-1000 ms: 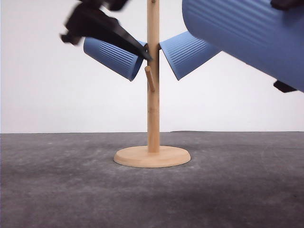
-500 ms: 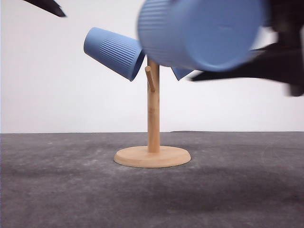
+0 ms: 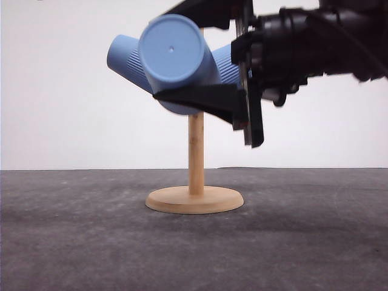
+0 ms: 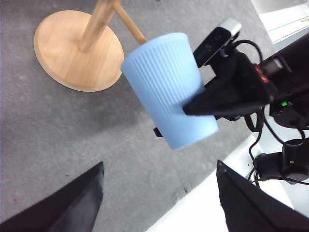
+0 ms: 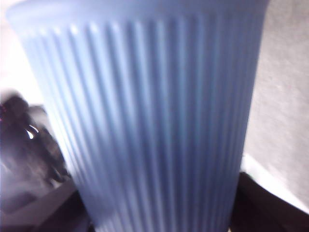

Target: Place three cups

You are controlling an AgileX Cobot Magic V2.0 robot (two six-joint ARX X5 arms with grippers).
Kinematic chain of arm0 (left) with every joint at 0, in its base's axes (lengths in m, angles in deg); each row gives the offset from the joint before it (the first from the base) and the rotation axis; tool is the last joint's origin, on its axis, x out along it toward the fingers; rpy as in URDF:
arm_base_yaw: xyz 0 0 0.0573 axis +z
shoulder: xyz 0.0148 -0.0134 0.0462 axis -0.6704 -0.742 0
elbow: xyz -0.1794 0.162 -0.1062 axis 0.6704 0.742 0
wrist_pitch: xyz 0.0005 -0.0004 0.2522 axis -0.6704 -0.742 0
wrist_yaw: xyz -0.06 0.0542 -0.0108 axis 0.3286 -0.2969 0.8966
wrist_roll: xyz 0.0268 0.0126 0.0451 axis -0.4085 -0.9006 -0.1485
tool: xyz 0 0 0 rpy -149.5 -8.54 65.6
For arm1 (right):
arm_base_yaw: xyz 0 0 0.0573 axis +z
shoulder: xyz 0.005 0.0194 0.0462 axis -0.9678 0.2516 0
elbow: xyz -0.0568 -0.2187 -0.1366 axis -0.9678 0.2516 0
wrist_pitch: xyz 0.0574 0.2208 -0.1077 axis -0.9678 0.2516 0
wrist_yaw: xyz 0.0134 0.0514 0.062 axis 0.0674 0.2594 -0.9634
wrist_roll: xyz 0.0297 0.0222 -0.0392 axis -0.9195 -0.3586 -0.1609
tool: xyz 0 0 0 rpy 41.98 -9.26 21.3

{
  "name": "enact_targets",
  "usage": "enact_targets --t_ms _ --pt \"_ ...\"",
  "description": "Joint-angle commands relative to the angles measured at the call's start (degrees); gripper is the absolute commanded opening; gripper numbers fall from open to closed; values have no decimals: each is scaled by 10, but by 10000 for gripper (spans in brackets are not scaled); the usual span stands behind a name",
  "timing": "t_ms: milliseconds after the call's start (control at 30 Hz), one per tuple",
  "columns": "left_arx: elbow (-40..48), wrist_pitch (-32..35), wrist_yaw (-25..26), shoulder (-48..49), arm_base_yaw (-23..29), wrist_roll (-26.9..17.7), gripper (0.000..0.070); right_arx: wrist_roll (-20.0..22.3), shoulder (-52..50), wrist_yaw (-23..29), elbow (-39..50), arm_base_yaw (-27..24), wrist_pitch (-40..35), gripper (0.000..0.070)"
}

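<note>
Three blue ribbed cups are in sight around one wooden peg stand (image 3: 195, 151) on the grey worktop (image 3: 91, 242). In the front view, the right end effector (image 3: 200, 60) holds the third cup (image 3: 176, 57) sideways in front of the upper part of the stand's post, its flat round bottom turned toward the camera, one black finger (image 3: 206, 100) pressed beneath it and another above. A first cup (image 3: 124, 57) hangs tilted on the stand's left side, bottom pointing up and outward; a second cup (image 3: 230, 63), on the right side, shows as a ribbed strip between the held cup and the black arm. The left wrist view shows the held cup (image 4: 169, 94) gripped on its ribbed wall near the bottom, its rim toward a slanted peg (image 4: 129, 24); whether the peg has entered the rim cannot be told. The stand's round base (image 4: 72, 53) lies flat on the worktop. The left end effector (image 4: 159, 200) is spread wide and holds nothing, its two dark fingers well apart above the worktop. The right wrist view gives the ribbed wall of the held cup (image 5: 145, 116) up close, blurred.
</note>
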Motion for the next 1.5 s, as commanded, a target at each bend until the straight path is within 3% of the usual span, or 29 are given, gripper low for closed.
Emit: enact_targets --t_ms 0,167,333,567,900,1267,1467 --pt "-12 3 -1 -1 0 -8 440 -42 18 1 -4 -6 -18 387" --pt "-12 2 -1 -1 7 -8 439 -46 42 2 -4 -24 -74 387" --pt "-12 2 -1 -1 7 -8 438 -57 42 0 -5 -50 -73 387" --pt "-12 2 -1 -1 7 -8 436 -58 45 -46 -30 -78 -49 387" --pt "-12 -6 -1 -1 7 -6 436 -58 94 -64 -90 -79 -33 387" --pt "-12 -7 -1 -1 7 -6 436 -58 124 -57 -96 -79 -22 392" --pt "-12 -6 -1 -1 7 -6 436 -58 125 -60 -96 -80 -22 577"
